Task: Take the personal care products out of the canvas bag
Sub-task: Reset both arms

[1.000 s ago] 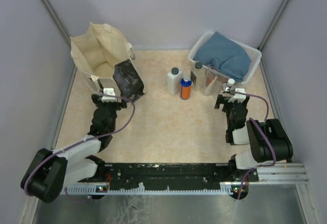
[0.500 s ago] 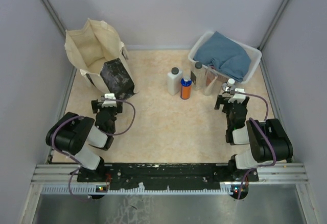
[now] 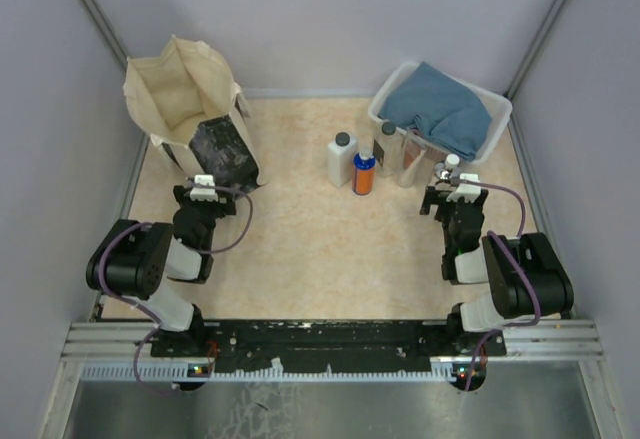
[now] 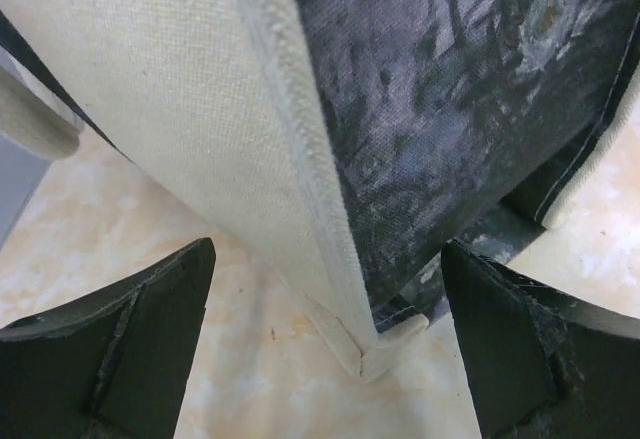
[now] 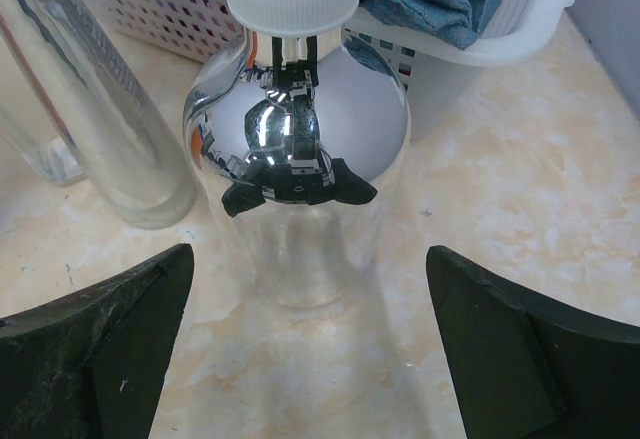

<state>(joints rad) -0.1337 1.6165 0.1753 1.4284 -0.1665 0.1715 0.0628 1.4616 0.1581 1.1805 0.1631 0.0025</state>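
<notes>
**Both claws gape empty; bottles stand outside the tote**

From overhead, the left claw sits low over the speckled beige worktop. Its fingers are apart and hold nothing, just short of the cream canvas tote bag. Its wrist camera adds what the overhead view cannot: the two dark fingers flank the bag's bottom corner seam, where plain cloth meets the black-grey printed panel, without gripping it.

The right claw is likewise spread wide and empty. Its wrist camera shows a mirror-shiny rounded bottle with a white ribbed cap standing straight ahead. A tall clear bottle stands near it on the left. Overhead, both are small and hard to read.

Farther back, mid-worktop, a white bottle with grey cap and a blue-and-orange bottle stand upright, just beside each other. Behind the right-hand bottles is the white plastic basket, holding a crumpled blue cloth. The tote stands upright at the far left, mouth open.
</notes>
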